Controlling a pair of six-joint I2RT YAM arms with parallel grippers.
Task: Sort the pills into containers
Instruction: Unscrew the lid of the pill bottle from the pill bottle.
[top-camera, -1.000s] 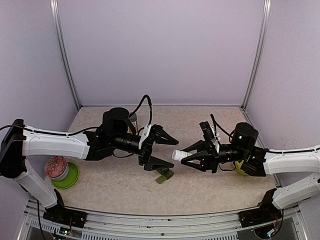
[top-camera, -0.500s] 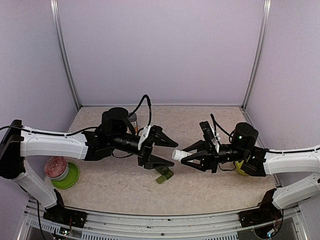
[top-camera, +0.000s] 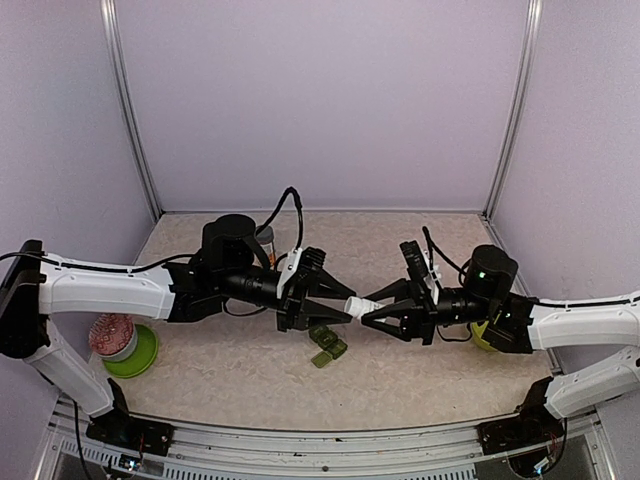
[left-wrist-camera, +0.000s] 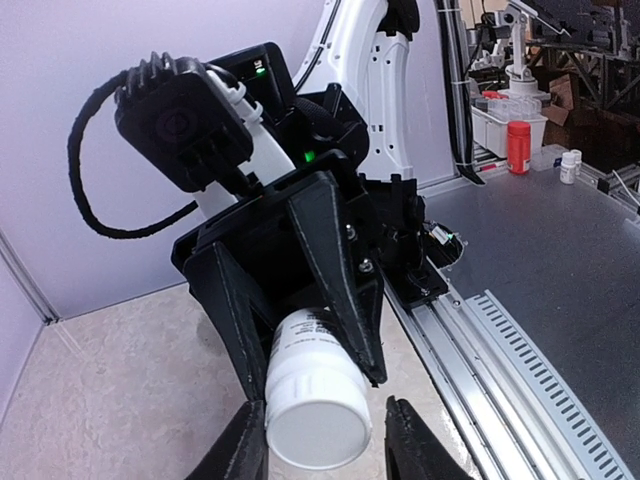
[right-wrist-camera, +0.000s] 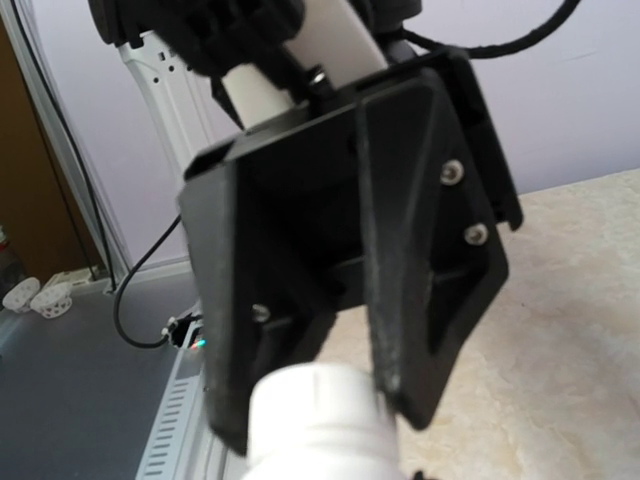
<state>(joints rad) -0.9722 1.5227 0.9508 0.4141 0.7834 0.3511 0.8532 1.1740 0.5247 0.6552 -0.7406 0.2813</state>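
Observation:
My right gripper (top-camera: 372, 311) is shut on a white pill bottle (top-camera: 358, 307), held level above the table with its cap pointing left. My left gripper (top-camera: 343, 311) faces it, jaws either side of the cap (left-wrist-camera: 316, 418). In the left wrist view one fingertip (left-wrist-camera: 238, 450) touches the cap and the other stands a small gap off it. The right wrist view shows the cap (right-wrist-camera: 320, 410) between the left arm's black fingers (right-wrist-camera: 425, 300). The containers (top-camera: 327, 345), a dark olive-green strip, lie on the table just below the bottle. No pills show.
A lime-green plate (top-camera: 140, 355) with a white and reddish-pink bowl (top-camera: 112, 335) sits at the near left. A small jar (top-camera: 264, 238) stands behind the left arm. A yellow-green object (top-camera: 482, 338) peeks out behind the right arm. Walls close in the back and sides.
The left gripper has moved right up to the bottle's cap and its jaws have narrowed around it. The right arm and bottle have held still.

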